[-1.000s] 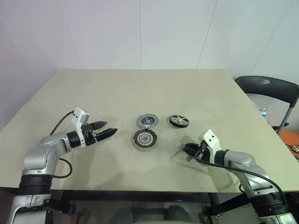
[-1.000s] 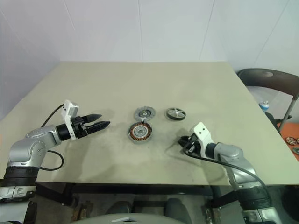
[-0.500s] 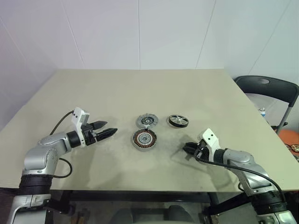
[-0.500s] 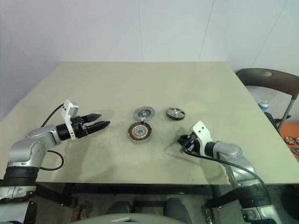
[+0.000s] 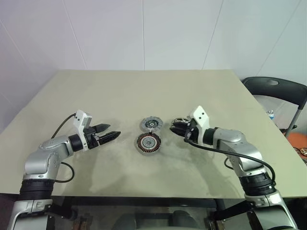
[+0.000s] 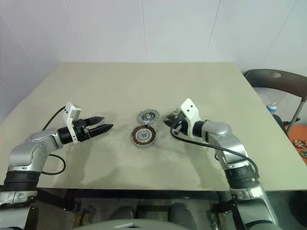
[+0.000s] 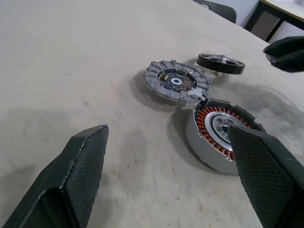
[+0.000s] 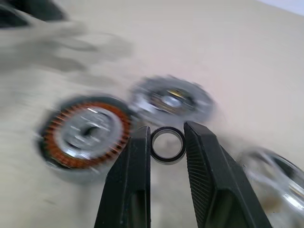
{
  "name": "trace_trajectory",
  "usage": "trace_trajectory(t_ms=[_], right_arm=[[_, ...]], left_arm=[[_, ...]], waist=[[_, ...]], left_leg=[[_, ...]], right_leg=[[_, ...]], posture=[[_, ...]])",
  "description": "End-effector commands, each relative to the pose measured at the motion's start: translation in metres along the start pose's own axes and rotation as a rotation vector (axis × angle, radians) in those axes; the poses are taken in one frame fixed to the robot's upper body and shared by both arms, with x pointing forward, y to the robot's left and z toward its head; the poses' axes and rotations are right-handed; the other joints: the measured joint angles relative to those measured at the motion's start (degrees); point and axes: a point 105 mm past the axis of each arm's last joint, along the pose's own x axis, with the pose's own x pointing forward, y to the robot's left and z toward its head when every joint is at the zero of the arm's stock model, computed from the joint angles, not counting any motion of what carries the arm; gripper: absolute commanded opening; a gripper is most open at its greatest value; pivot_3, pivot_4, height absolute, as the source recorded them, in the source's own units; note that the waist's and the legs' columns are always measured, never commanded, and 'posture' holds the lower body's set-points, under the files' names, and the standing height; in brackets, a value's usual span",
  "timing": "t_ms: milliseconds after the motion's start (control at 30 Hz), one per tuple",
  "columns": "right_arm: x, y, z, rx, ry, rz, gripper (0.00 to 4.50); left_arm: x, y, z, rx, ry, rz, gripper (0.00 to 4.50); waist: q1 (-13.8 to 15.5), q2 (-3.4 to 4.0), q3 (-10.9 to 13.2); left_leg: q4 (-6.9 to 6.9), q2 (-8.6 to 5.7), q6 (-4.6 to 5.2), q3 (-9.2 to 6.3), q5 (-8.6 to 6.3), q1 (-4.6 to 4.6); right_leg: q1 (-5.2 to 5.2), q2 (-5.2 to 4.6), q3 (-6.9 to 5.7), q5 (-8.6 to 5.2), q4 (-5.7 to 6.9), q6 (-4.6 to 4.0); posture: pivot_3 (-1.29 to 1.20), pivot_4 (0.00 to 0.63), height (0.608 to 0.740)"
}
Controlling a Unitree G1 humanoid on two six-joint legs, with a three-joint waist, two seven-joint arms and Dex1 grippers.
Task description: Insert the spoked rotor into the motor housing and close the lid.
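**Right gripper up over the parts with a little ring**

Left eye view: on the beige counter the motor housing sits in the middle, the lid just behind it and touching its rim. The spoked rotor lies right of the lid, partly hidden by the right gripper. The left gripper hovers left of the housing, jaws wide apart and empty.

Left wrist view: housing, lid and rotor all lie flat, copper windings facing up (lid looks hinged to the housing, can't say for sure).

Right wrist view: jaws clamped on a small dark washer ring, above the parts
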Motion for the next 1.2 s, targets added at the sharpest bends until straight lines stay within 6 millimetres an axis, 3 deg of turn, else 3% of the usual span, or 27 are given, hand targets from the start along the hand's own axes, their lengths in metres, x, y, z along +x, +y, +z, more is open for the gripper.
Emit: trace_trajectory(t_ms=[33, 167, 500, 700, 900, 1200], right_arm=[[0.013, 0.007, 0.024, -0.053, -0.052, 0.058, 0.66], [0.030, 0.011, 0.029, -0.076, -0.044, 0.119, 0.66], [0.057, 0.012, 0.003, -0.120, 0.051, 0.199, 0.66], [0.064, 0.019, -0.004, -0.142, 0.073, 0.242, 0.66], [0.070, 0.024, 0.002, -0.159, 0.062, 0.269, 0.66], [0.067, 0.029, -0.002, -0.181, 0.093, 0.329, 0.66]], left_arm=[[-0.001, -0.002, 0.016, 0.045, -0.042, -0.006, 4.26], [-0.001, -0.005, 0.017, 0.048, -0.042, -0.014, 4.26], [-0.008, -0.014, 0.012, 0.046, -0.025, -0.025, 4.26], [-0.008, -0.015, 0.011, 0.039, -0.029, -0.017, 4.26], [-0.008, -0.014, 0.011, 0.037, -0.032, -0.011, 4.26], [-0.007, -0.015, 0.011, 0.036, -0.035, -0.010, 4.26]], waist=[[-0.03, 0.01, 0.00], [-0.12, 0.01, 0.00], [-0.29, 0.02, 0.01], [-0.31, 0.02, 0.01], [-0.34, 0.02, 0.01], [-0.33, 0.03, 0.01]], left_leg=[[0.00, 0.00, 0.00, 0.00, 0.00, 0.00], [0.00, 0.00, 0.00, 0.01, 0.00, 0.02], [-0.04, 0.00, 0.00, 0.00, 0.00, -0.02], [-0.04, 0.00, -0.01, 0.00, 0.00, -0.01], [-0.01, 0.00, -0.01, 0.00, 0.01, 0.00], [-0.02, 0.00, -0.01, 0.00, 0.00, 0.00]], right_leg=[[0.00, 0.00, 0.00, 0.00, 0.00, 0.00], [0.00, 0.00, 0.00, 0.00, 0.02, 0.00], [-0.07, -0.01, 0.01, 0.01, 0.02, 0.00], [-0.15, -0.01, 0.02, 0.01, 0.18, -0.01], [-0.16, -0.01, 0.05, 0.01, 0.23, -0.01], [-0.18, -0.01, 0.05, 0.01, 0.24, -0.01]], posture=[[0.00, 0.000, 0.740], [0.00, 0.000, 0.740], [0.00, 0.000, 0.740], [0.00, 0.000, 0.740], [0.00, 0.000, 0.740], [0.00, 0.000, 0.740]])
